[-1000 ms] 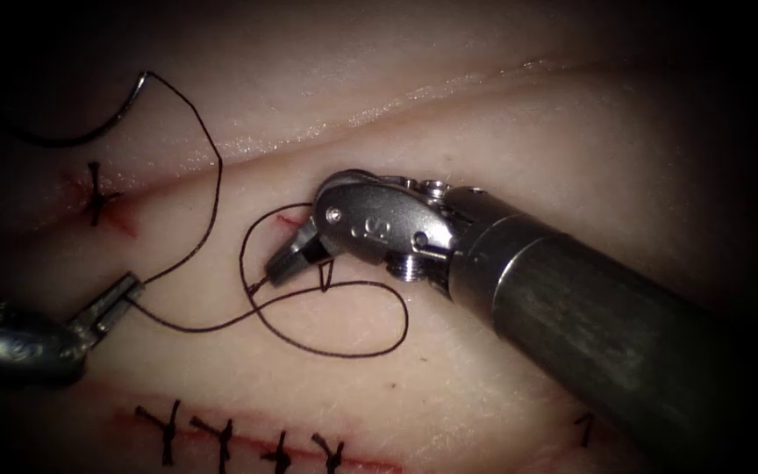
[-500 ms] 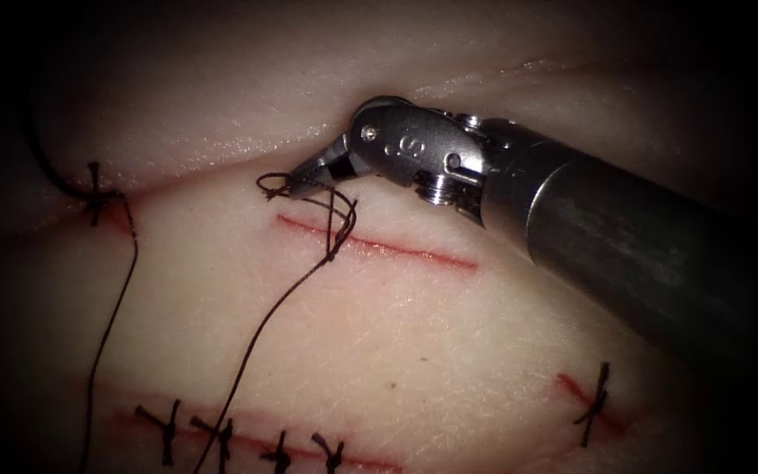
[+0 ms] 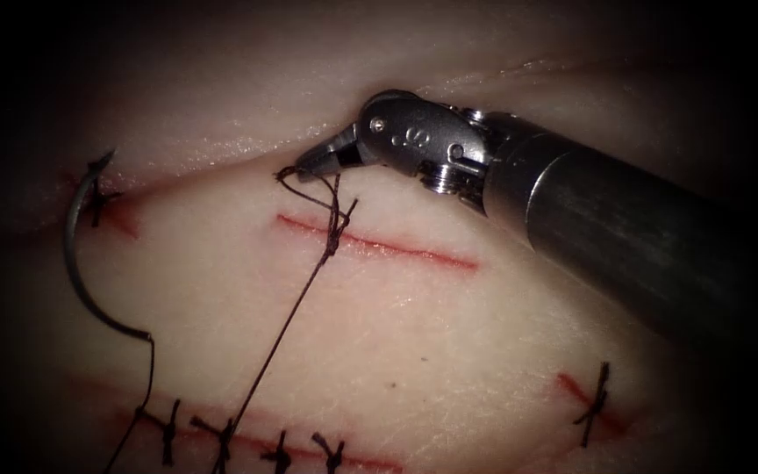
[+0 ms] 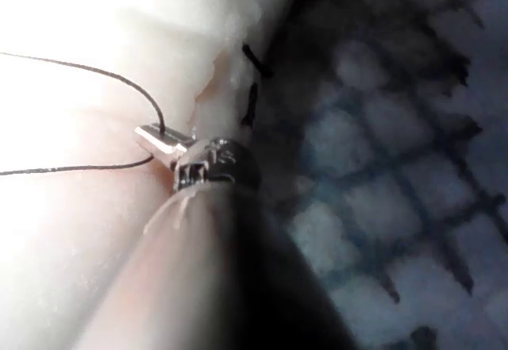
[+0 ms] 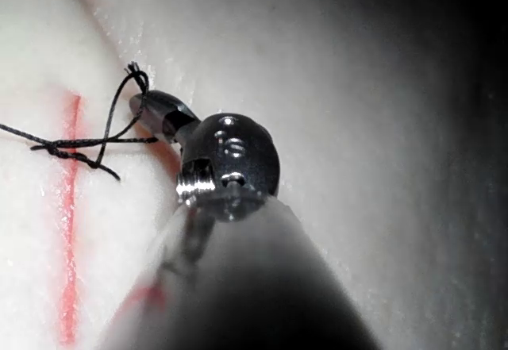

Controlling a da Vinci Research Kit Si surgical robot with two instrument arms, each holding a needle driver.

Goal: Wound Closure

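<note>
The thread [image 3: 296, 307] is pinched by the right claw [image 3: 302, 167] just above the cut [image 3: 379, 244], and by the left claw [image 4: 165, 137]. The curved needle [image 3: 76, 263] is seen lying free on the tissue [image 3: 449, 333], well left of the right claw.

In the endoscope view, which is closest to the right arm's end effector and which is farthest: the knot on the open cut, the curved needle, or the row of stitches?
From the right arm's end effector, shut on the thread:
1. The knot, just below it on the open cut.
2. The curved needle, lying on the tissue far to the cut's left.
3. The row of stitches, lowest in view. Its nearest stitch is clearly farther than the needle.
</note>
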